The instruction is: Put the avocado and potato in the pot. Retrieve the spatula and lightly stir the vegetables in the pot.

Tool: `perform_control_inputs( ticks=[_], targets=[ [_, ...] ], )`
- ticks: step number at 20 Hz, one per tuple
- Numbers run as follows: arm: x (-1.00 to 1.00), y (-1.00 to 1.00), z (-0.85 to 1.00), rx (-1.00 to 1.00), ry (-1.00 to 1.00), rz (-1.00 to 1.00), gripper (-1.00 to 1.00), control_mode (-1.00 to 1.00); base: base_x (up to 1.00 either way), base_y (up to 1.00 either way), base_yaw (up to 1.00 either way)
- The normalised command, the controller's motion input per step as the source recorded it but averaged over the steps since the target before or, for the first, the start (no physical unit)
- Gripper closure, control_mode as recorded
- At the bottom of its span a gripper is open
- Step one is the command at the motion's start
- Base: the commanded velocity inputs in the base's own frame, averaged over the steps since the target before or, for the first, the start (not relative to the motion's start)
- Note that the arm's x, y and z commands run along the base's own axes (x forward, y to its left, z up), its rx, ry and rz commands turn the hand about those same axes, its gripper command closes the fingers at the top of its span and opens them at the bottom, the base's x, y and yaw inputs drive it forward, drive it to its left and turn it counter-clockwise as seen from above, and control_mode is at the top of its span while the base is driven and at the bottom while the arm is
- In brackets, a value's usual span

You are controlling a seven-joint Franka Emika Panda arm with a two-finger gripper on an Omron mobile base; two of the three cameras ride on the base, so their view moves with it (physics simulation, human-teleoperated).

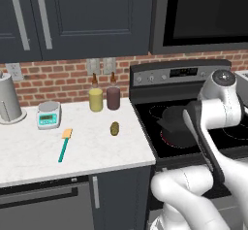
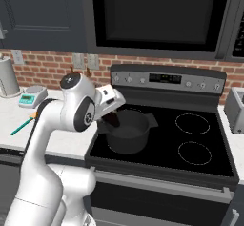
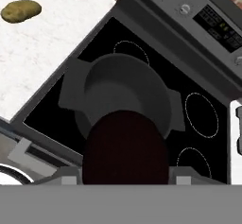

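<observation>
The claw (image 2: pixel 112 117) was closed on the avocado (image 3: pixel 125 147), which appeared in the hand view as a big dark lump between the jaws, close to the camera. In the right base view the claw hung just over the near-left rim of the pot (image 2: pixel 127 135), and a dark lump was visible at its tip.

The pot stood directly under the claw, on the front left burner of the stove (image 2: pixel 209 156). As far as the hand view showed, the inside of the pot (image 3: pixel 125 93) was empty; the avocado hid a part of it.

The potato (image 1: pixel 115 128) lay on the white counter (image 1: pixel 29 156), well to the left of the claw, not touched. The spatula (image 1: pixel 64 144) lay further left on the same counter, with the blade pointing toward the wall.

My judgement: the task was in its first part. The avocado was picked up and carried over the pot but not yet released. Left to do: to drop it in, to bring the potato, then to take the spatula and stir lightly.
</observation>
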Motion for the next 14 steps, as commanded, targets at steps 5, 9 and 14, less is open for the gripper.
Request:
perform_control_inputs(
  ticks=[5, 9, 14],
  targets=[
    [0.64, -0.17, -0.35, 0.00, 0.00, 0.03, 1.00, -1.00, 0.00, 0.00, 0.00],
    [0.55, 0.00, -0.46, 0.02, 0.00, 0.00, 1.00, -1.00, 0.00, 0.00, 0.00],
    [0.34, -0.10, -0.41, 0.00, -0.01, 0.00, 1.00, -1.00, 0.00, 0.00, 0.00]
  ],
)
